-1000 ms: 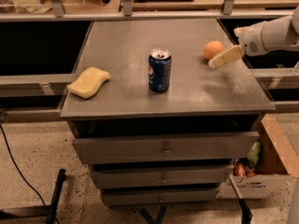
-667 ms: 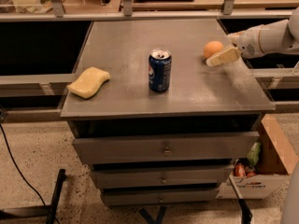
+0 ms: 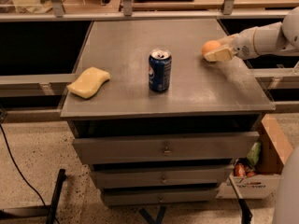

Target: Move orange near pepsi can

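Observation:
The orange [image 3: 209, 46] sits on the grey table top [image 3: 140, 41] at the right, about a can's height away from the pepsi can [image 3: 160, 71]. The can stands upright near the middle of the table, dark blue with a silver top. My gripper [image 3: 215, 49] reaches in from the right edge at table height. It is closing, with one pale finger [image 3: 218, 55] in front of the orange and the other behind it. The orange rests on the table between the fingertips.
A pale yellow wavy sponge [image 3: 88, 82] lies at the table's front left. The table has drawers below [image 3: 163, 149]. A cardboard box [image 3: 261, 167] with items stands on the floor at the right. Rails and shelving run behind the table.
My gripper has moved left and slightly forward, closing in on the orange until its fingers stand at either side of it. The orange, can and sponge have not moved.

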Robot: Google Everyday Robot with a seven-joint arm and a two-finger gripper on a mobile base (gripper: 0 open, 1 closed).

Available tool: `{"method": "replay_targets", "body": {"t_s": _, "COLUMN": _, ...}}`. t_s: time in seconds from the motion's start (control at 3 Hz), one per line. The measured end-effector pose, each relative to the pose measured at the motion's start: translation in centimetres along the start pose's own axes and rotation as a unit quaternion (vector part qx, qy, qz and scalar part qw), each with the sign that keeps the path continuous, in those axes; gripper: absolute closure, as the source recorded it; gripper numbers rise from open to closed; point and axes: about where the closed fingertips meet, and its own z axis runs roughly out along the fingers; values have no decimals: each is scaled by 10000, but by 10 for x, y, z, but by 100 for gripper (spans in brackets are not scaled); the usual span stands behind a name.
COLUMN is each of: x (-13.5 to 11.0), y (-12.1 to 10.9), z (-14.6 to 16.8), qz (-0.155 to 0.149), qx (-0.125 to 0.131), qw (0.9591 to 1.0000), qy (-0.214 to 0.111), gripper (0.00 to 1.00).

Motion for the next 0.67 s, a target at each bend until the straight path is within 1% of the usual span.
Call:
{"method": "replay_targets", "body": {"t_s": 0.33, "x": -2, "y": 4, "z": 3, "qz": -37, "qx": -96, "qw": 9999, "qy": 63, "gripper": 87}}
{"method": "replay_targets", "body": {"t_s": 0.67, "x": -6, "y": 10, "z": -2, "qz": -109, "qx": -241, "qw": 9996, "qy": 58, "gripper": 100}}
